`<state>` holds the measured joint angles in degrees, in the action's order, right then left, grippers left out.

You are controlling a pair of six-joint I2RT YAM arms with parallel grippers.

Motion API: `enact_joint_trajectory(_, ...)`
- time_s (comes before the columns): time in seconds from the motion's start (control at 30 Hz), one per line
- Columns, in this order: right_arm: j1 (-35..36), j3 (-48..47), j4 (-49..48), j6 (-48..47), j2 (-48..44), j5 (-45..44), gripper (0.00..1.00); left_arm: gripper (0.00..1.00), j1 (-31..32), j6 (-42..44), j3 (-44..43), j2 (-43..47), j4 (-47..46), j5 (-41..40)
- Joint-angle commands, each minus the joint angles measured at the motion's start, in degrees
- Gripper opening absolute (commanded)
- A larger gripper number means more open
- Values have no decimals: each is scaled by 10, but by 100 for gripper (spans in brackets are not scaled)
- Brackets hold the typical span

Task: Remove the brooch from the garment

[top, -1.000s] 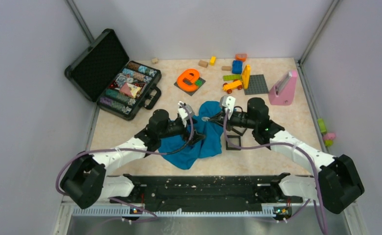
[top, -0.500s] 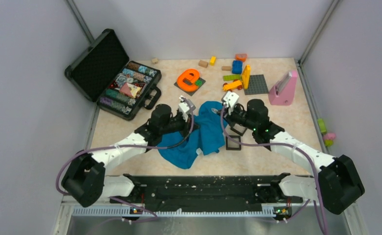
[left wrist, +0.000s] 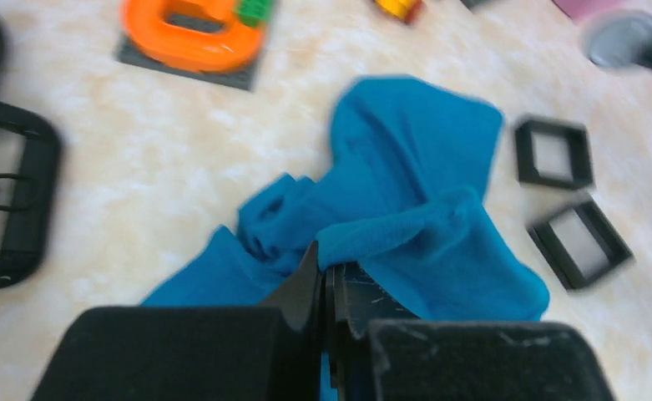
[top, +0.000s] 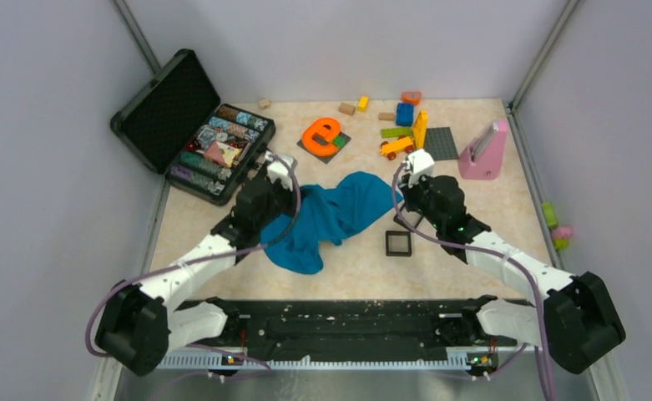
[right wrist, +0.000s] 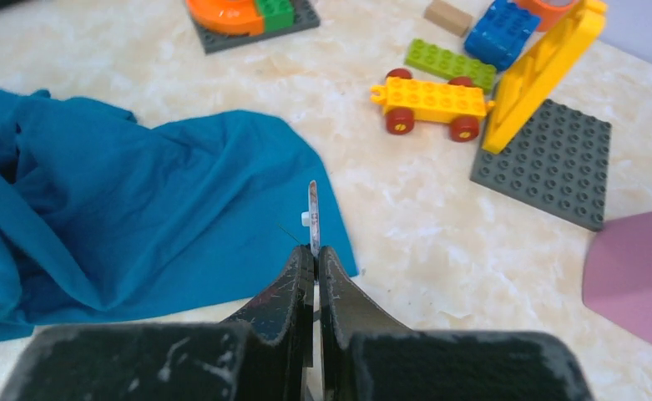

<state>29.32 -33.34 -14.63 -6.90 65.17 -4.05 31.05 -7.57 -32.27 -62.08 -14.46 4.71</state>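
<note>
Two grippers that met over the garment [top: 339, 213] a second ago now stand well apart in the top view. The left gripper [top: 289, 197] has drawn the cloth out into a long strip, and the right gripper [top: 401, 192] sits at the cloth's far corner.

Left wrist: jaws clenched on a fold of blue cloth, having snapped closed within the last second.

Right wrist: fingers pinched on the brooch [right wrist: 312, 215], a thin pale sliver seen edge-on, raised above the cloth's corner.

Judgement: the brooch looks free of the fabric. What remains is carrying it clear and setting it down.
</note>
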Motion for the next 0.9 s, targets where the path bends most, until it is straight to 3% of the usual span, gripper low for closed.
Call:
enact_joint_trajectory(0.0,-11,0,-43,60,-44,-52,0,0,-83,-58,-168,-67,63,25)
enact_joint_trajectory(0.23,-15,-25,-9,81,-104,-66,0,0,-145,-38,-652,-225,322,105)
enact_joint_trajectory(0.33,-17,-31,15,73,-131,-68,0,0,-146,-16,-770,-242,420,92)
enact_joint_trajectory(0.43,-18,-22,22,73,-156,-64,0,0,-145,-5,-726,-211,472,106)
enact_joint_trajectory(0.57,-18,-7,24,82,-159,-25,0,2,-145,-5,-515,-142,471,132)
enact_joint_trajectory(0.6,-18,-5,27,87,-155,-16,0,21,-145,-13,-462,-135,467,120)
enact_joint_trajectory(0.63,-18,-3,30,97,-151,-5,0,50,-145,-32,-422,-133,461,75)
enact_joint_trajectory(0.67,-18,-1,32,111,-149,8,0,69,-145,-48,-388,-135,456,53)
enact_joint_trajectory(0.77,-18,6,36,159,-147,99,0,79,-145,-61,-338,-128,441,108)
enact_joint_trajectory(0.87,-18,3,42,221,-147,196,0,90,-142,-85,-261,-71,317,194)
